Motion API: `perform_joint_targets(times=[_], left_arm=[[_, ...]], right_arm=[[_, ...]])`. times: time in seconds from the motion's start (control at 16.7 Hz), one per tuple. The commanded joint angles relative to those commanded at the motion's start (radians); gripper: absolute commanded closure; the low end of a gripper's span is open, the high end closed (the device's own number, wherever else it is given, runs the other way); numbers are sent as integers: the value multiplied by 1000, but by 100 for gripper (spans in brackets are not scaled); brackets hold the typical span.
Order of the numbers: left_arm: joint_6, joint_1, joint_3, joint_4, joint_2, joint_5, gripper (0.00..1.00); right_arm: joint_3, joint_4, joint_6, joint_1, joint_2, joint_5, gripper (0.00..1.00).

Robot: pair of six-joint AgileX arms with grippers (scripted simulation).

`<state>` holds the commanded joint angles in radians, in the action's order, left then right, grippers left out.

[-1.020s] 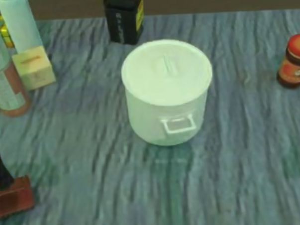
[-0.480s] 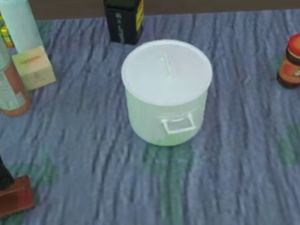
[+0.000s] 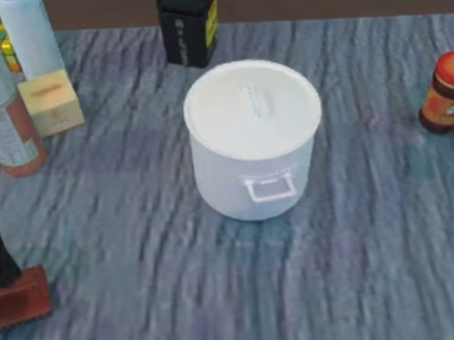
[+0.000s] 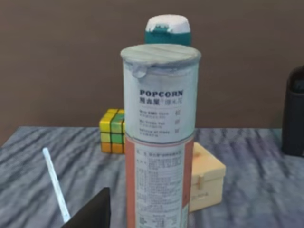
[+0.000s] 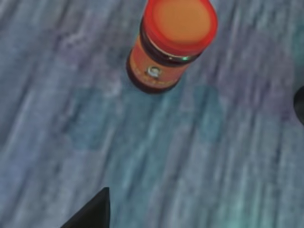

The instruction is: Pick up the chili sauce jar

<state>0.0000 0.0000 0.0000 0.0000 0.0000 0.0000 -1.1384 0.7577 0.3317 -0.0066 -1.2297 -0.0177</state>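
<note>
The chili sauce jar (image 3: pixel 444 93), small, with a red lid and an orange-red label, stands upright at the table's far right edge. In the right wrist view the jar (image 5: pixel 171 45) is seen from above, and one dark fingertip (image 5: pixel 97 209) of my right gripper shows well short of it, touching nothing. Only part of my left gripper appears in the top view. The left wrist view faces the back left corner. There one dark fingertip (image 4: pixel 92 213) of my left gripper shows beside the popcorn can (image 4: pixel 159 142), far from the jar.
A white lidded pot (image 3: pixel 253 139) fills the table's middle. A black bottle (image 3: pixel 188 25) stands behind it. At the back left cluster the popcorn can (image 3: pixel 2 112), a beige box (image 3: pixel 51 102), a pale tall bottle (image 3: pixel 26 32) and a colour cube (image 4: pixel 111 130). A red-brown object (image 3: pixel 14 300) sits front left.
</note>
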Motion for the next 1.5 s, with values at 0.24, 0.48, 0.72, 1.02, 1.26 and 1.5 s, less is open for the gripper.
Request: perform_joint_targets(times=[0.24, 0.48, 0.72, 1.02, 1.26, 1.5], left_arm=[[0, 0, 0, 0, 0, 0, 0], [0, 0, 0, 0, 0, 0, 0], [0, 0, 0, 0, 0, 0, 0], [0, 0, 0, 0, 0, 0, 0], [0, 0, 0, 0, 0, 0, 0], [0, 0, 0, 0, 0, 0, 0]], right_arm=[[-372, 197, 86, -4, -357, 9, 0], [-718, 377, 165, -4, -689, 25, 0], [-1009, 524, 231, -3, -973, 43, 0], [-1253, 646, 287, 1, -1215, 61, 0], [-1317, 678, 302, 2, -1279, 66, 0], [-1317, 678, 302, 2, -1279, 66, 0]])
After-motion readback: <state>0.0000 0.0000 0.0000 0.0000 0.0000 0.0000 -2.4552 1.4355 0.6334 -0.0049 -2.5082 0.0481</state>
